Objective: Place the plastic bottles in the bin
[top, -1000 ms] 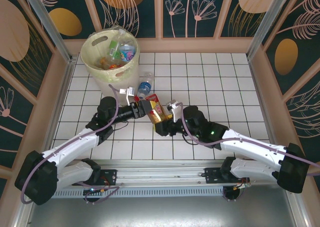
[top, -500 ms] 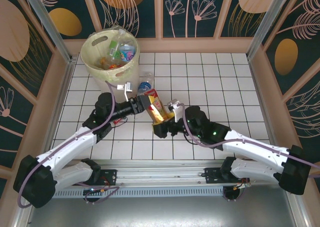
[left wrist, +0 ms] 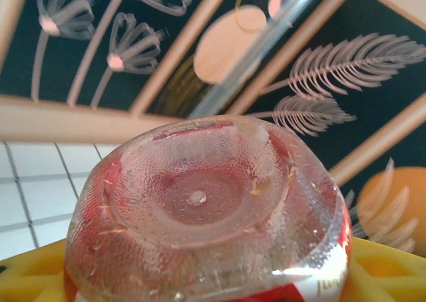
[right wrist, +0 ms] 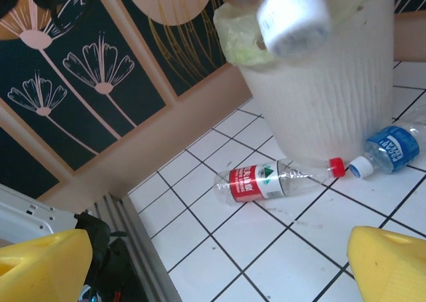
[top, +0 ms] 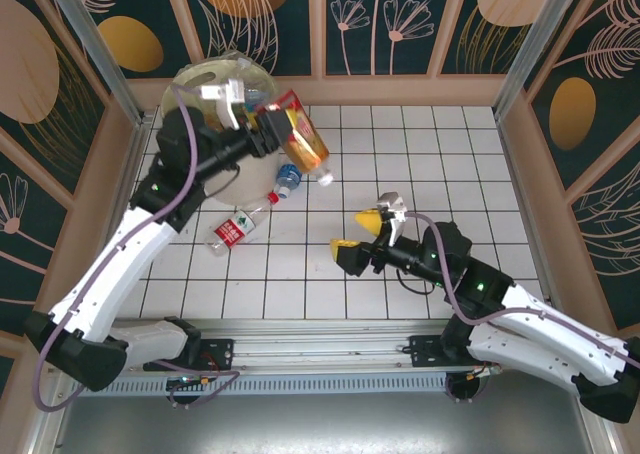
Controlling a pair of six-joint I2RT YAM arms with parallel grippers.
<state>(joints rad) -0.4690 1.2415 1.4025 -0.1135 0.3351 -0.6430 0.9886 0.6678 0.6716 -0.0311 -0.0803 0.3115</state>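
Bright, even light throughout, soft shadows (the raised bottle (right wrist: 293,16) is blurred).

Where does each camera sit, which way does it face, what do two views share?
Top external: above, behind the bases, facing down at the table; both arms, left gripper holding the orange bottle, right gripper open.
Left wrist: faces the orange bottle's base and the wall; left fingers below.
Right wrist: low, faces the bin; right fingers in the bottom corners.
Shared: top external and right wrist show the red-label bottle by the bin.
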